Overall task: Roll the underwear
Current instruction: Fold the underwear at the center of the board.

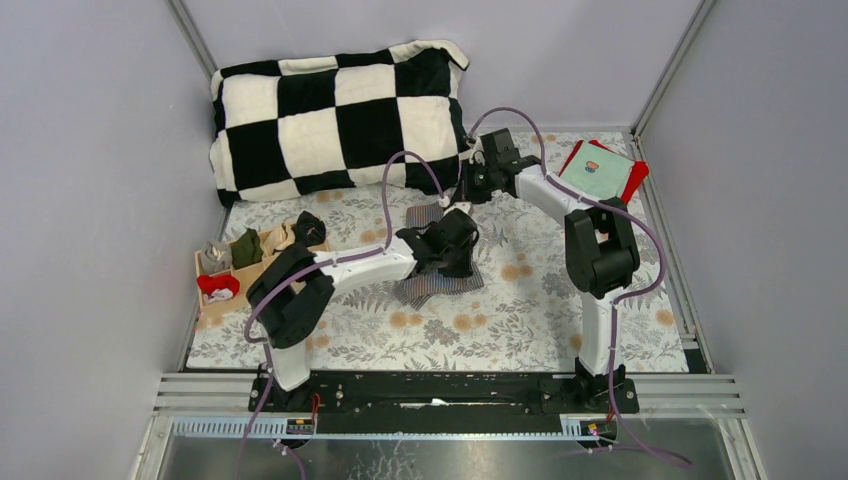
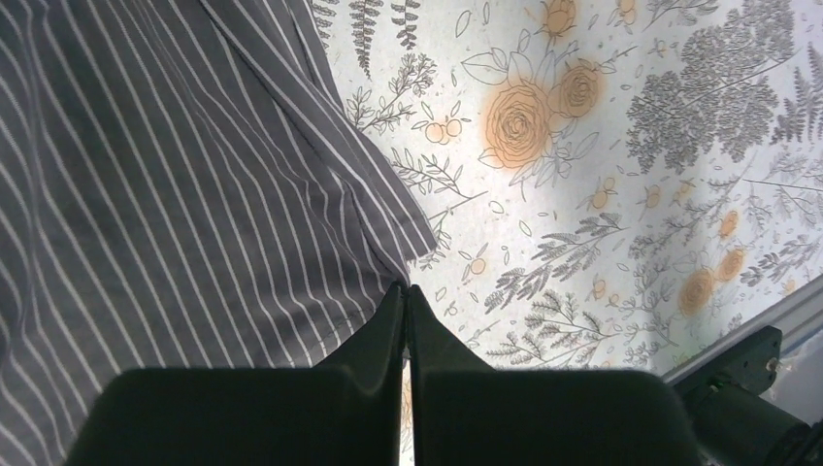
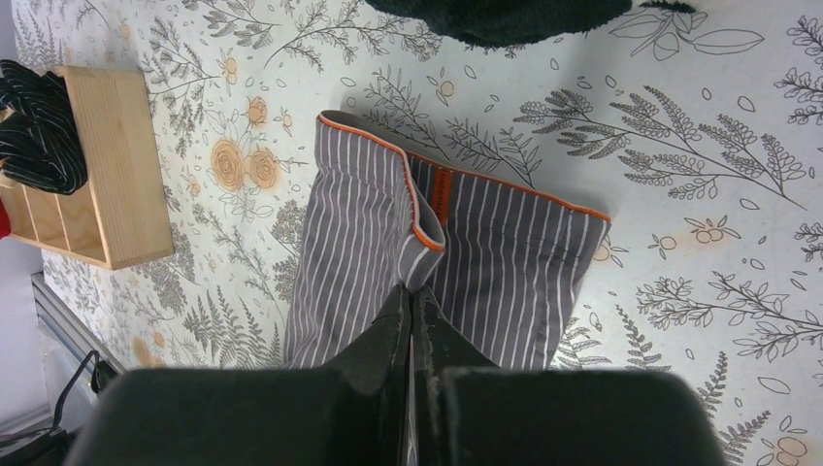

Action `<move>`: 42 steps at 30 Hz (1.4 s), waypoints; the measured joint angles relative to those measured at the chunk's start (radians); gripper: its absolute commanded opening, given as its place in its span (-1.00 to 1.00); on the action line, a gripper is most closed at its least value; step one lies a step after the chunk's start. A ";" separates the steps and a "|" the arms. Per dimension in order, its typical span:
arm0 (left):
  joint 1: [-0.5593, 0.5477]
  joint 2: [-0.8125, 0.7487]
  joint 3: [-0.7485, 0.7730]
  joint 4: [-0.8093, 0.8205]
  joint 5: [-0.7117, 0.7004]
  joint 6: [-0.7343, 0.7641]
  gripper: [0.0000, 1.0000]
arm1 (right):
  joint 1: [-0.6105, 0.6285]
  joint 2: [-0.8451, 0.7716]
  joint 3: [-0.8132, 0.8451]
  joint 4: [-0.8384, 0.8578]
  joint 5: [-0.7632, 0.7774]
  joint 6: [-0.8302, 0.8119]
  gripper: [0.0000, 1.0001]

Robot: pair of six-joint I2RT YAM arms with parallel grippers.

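Grey striped underwear (image 1: 430, 288) lies creased and partly folded over mid-table (image 1: 520, 330) on the flowered cover, partly beneath the left gripper (image 1: 450, 250); the right gripper (image 1: 465, 195) hangs near its far edge.

Left wrist view: the fingers (image 2: 383, 335) are pressed together at the cloth's hem.

Right wrist view: the fingers (image 3: 388, 330) are likewise clenched on the cloth by the folded orange waistband (image 3: 420, 209). Black underwear (image 3: 39, 126) sits in a wooden organiser (image 3: 107, 165).

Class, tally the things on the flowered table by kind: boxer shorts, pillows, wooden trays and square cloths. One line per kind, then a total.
Boxer shorts: 2 (grey striped pair, black pinstriped pair)
Pillow: 1
Wooden tray: 1
Square cloths: 2 (teal cloth, red cloth)
Total: 6
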State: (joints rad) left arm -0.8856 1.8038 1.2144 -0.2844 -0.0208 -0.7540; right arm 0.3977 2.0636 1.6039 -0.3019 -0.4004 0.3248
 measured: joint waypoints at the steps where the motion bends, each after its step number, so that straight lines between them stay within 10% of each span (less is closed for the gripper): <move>1: 0.000 0.013 0.004 0.005 0.001 0.000 -1.00 | -0.002 0.000 -0.002 0.000 -0.004 -0.003 -1.00; 11: 0.000 0.098 0.035 0.029 0.007 0.000 -1.00 | -0.010 0.012 -0.022 -0.003 -0.007 -0.027 -1.00; 16: 0.000 0.119 0.052 0.050 0.034 0.002 -0.27 | -0.013 0.017 -0.032 -0.005 -0.007 -0.035 -1.00; 21: 0.000 0.105 0.052 0.054 0.056 0.006 0.02 | -0.017 0.017 -0.037 -0.004 -0.003 -0.043 -1.00; 32: 0.048 -0.355 -0.193 0.072 -0.060 0.006 0.00 | -0.019 0.017 -0.039 -0.016 0.035 -0.077 -0.98; 42: 0.088 -0.341 -0.423 0.060 -0.111 -0.002 -0.10 | -0.020 0.017 -0.038 -0.031 0.123 -0.107 -0.15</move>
State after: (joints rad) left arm -0.7979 1.4631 0.7918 -0.2249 -0.1318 -0.7555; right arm 0.3775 2.0804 1.5658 -0.3325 -0.2775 0.2176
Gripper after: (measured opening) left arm 0.451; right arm 0.366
